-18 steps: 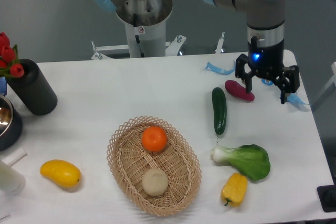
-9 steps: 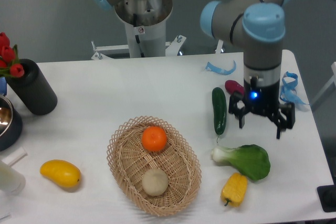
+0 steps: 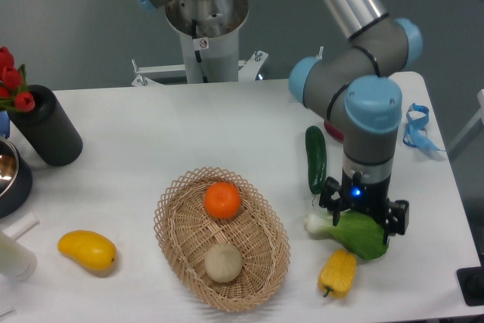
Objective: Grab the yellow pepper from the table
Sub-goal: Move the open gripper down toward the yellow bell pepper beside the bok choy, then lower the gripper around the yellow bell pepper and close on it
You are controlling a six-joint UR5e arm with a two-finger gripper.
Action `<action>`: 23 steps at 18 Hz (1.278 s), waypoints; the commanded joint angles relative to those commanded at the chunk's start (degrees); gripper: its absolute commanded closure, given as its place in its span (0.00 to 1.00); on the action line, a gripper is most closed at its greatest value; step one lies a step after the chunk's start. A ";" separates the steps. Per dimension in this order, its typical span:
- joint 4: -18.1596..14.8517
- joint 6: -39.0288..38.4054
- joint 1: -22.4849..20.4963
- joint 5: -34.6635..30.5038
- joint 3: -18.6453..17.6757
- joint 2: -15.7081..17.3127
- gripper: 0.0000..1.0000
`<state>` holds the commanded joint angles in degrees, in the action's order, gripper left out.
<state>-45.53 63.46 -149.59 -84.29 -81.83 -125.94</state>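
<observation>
1. The yellow pepper (image 3: 338, 271) is seen lying on the white worktop (image 3: 151, 134) near its front edge, at about 5 o'clock from the worktop's centre, untouched by the arm.
2. At the same depth, a wicker basket (image 3: 261, 259) is seen at 9 o'clock from the pepper, well apart from it; a pale round item (image 3: 224, 261) and an orange (image 3: 222, 199) are held in it.
3. A smooth yellow fruit (image 3: 87, 250) is found far to the 9 o'clock side, near the front left.
4. A bok choy (image 3: 361, 232) lies just beyond the pepper, at its 12 o'clock.
5. The end effector (image 3: 362, 215) is held over the bok choy, pointed down, with its fingers spread apart and nothing between them; it stands at roughly 12 to 1 o'clock from the pepper, close to it but not above it.
6. A cucumber (image 3: 315, 158) is laid lengthwise at 11 o'clock from the end effector.
7. A purple item (image 3: 330, 126) is mostly hidden behind the arm.
8. A blue ribbon (image 3: 414, 125) is seen at the right rear.
9. At the far left, a dark cylinder (image 3: 48, 128) with red flowers (image 3: 10, 81) beside it is seen.
</observation>
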 joint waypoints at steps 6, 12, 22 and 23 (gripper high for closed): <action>0.09 -1.14 0.62 0.26 0.53 -2.55 0.00; 0.44 -1.23 1.41 1.22 2.20 -4.58 0.00; 0.44 -2.02 1.85 2.64 2.73 -5.90 0.00; 0.44 -2.02 1.93 2.64 2.82 -6.07 0.00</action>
<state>-45.09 61.44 -147.66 -81.65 -79.01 -132.01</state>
